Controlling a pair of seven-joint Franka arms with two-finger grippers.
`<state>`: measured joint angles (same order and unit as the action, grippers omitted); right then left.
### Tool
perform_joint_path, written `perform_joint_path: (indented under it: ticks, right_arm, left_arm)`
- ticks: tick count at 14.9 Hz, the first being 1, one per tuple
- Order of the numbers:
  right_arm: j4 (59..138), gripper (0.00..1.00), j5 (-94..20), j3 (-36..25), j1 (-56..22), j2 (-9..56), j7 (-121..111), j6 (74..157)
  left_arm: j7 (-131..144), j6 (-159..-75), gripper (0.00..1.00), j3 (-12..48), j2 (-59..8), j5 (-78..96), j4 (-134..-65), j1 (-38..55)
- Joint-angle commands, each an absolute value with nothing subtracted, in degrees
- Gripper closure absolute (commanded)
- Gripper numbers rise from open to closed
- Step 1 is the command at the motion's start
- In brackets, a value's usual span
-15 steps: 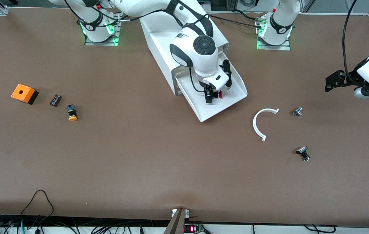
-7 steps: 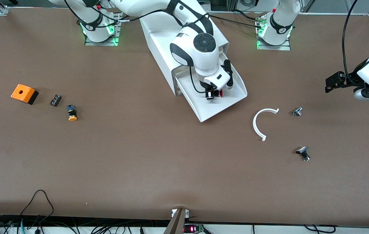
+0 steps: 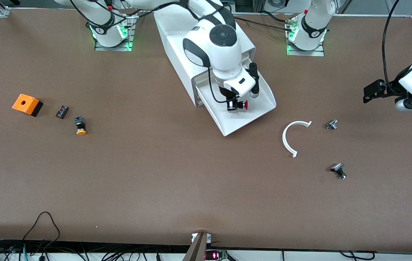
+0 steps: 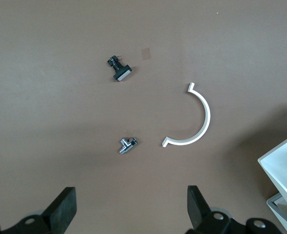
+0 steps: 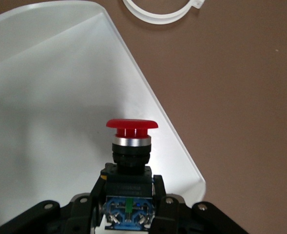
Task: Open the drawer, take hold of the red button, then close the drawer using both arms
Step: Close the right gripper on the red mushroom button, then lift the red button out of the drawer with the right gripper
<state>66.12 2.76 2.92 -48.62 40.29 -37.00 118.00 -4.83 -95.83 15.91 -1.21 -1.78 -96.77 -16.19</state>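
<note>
The white drawer stands pulled out of the white cabinet, its sloped lip toward the front camera. My right gripper is over the drawer, shut on the button. In the right wrist view the button shows its red cap and black body, pinched between the fingers above the drawer's white floor. My left gripper waits open above the table at the left arm's end. In the left wrist view its fingers stand wide apart with nothing between them.
A white half ring lies on the table beside the drawer's lip, with two small metal parts toward the left arm's end. An orange box, a small black piece and an orange-capped button lie toward the right arm's end.
My right gripper has shut on the button and lifted it a little off the drawer floor. The left arm has barely moved.
</note>
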Motion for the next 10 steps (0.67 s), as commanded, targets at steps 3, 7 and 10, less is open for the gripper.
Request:
perform_joint_path:
  ticks: [3,7,10]
  right_arm:
    - [72.9,0.68,-2.7,0.3,-45.3,34.5,-35.2,117.8]
    - [86.4,0.68,-2.6,0.1,-37.5,29.3,-35.3,125.7]
    - [91.6,0.68,-2.9,-3.0,-33.9,28.2,-35.1,127.9]
  left_arm:
    - [-4.0,-93.9,0.00,15.9,-2.0,-3.3,-94.8,-15.9]
    - [-4.2,-94.0,0.00,15.9,-2.3,-3.3,-94.4,-15.6]
    - [-4.3,-94.0,0.00,15.9,-3.3,-3.3,-92.8,-15.3]
